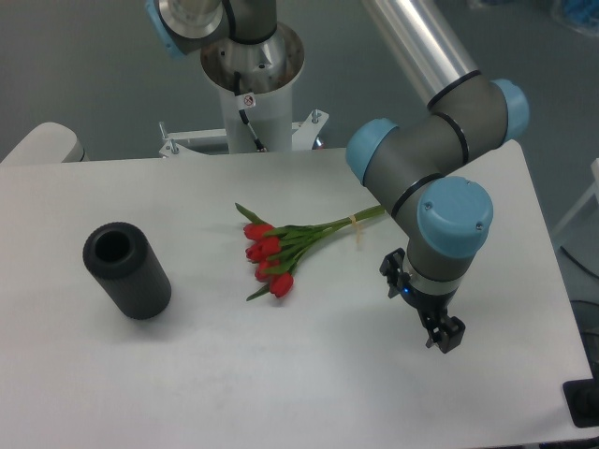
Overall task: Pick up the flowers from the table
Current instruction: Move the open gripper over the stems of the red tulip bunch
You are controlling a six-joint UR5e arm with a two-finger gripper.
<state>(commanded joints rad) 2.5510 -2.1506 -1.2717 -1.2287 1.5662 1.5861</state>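
One bunch of flowers (281, 248) lies on the table (281, 374); pincer (444, 337) empty, its spread unclear.

I see the flowers (281, 251) lying flat on the table (234, 374), red buds toward the lower left, stems running up and right under my arm's wrist, where a pale band ties them. My gripper (444, 335) hangs to the right of the bunch, apart from it, pointing down toward the tabletop; from this angle I cannot tell how its jaws stand. A black cylinder (126, 270) stands upright well to the left, its open end facing up
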